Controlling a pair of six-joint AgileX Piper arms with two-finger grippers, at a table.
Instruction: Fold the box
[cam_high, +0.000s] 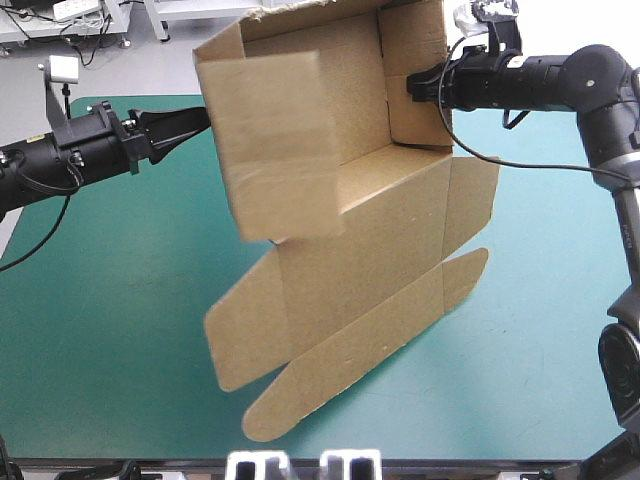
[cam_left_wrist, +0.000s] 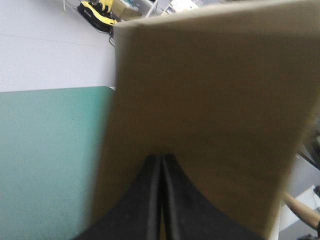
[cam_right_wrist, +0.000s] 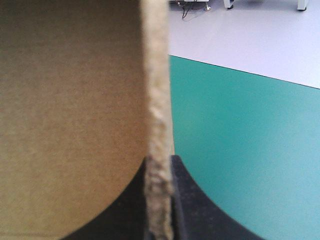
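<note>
The lifted box (cam_high: 300, 150) has 1 wall clamped in the right pincer, none in the left pincer.

Bright and even from overhead, but with a pale glare on the right side of the teal-green counter (cam_high: 110, 330). Only a faint, soft shadow under the raised box (cam_high: 340, 230), darkest just below its hanging front wall. Slightly dimmer inside the box than on its outer faces. In the high view, smeared across that front wall and crisp elsewhere. In the left wrist view, soft and streaky over the brown board, blurred where board meets counter, with the left jaws black and featureless close to the lens. In the right wrist view, fuzzy along the cut edge between the right jaws, clearer on the counter beyond
</note>
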